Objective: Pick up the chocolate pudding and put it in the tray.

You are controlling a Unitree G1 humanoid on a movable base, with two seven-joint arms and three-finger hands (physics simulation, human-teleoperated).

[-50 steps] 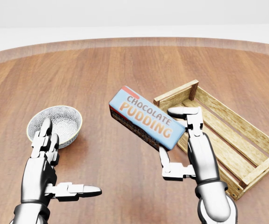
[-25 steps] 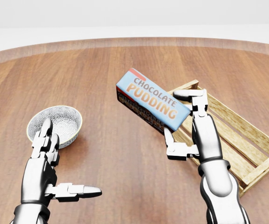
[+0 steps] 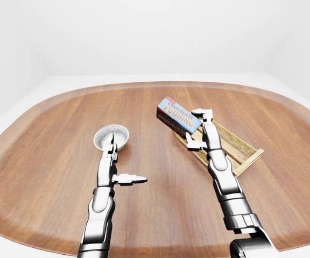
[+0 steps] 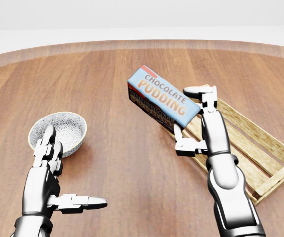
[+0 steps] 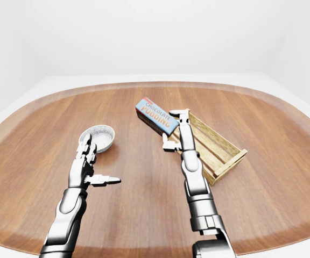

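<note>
Wide, rounded wooden tabletop (image 4: pixel 122 163) under a plain white room. Right hand (image 4: pixel 194 118) raised near the centre of the head view, fingers closed round the chocolate pudding (image 4: pixel 162 102): one finger hooked over the box's right end, the thumb tucked under its lower edge. Box a long blue carton with a red end and dark side, lettered CHOCOLATE PUDDING, held clear of the tabletop and tilted, its red end highest and toward the view's upper left, its gripped end lower and to the right. Gripped end over the far-left corner of the tray (image 4: pixel 260 148); the rest of the box out over bare wood to the tray's left. Tray a slatted light-wood crate lying at an angle on the right of the head view, nothing visible inside it; right forearm across its lower-left rail.

Left hand (image 4: pixel 58 177) low in the left of the head view, spread wide and holding nothing: fingers pointing up the view, thumb stuck out to the right. Just above the fingertips, a small patterned bowl (image 4: pixel 65 129), white with a fine dark print, upright on the tabletop; whether the fingertips touch its rim, cannot tell. Bowl and tray well apart.
</note>
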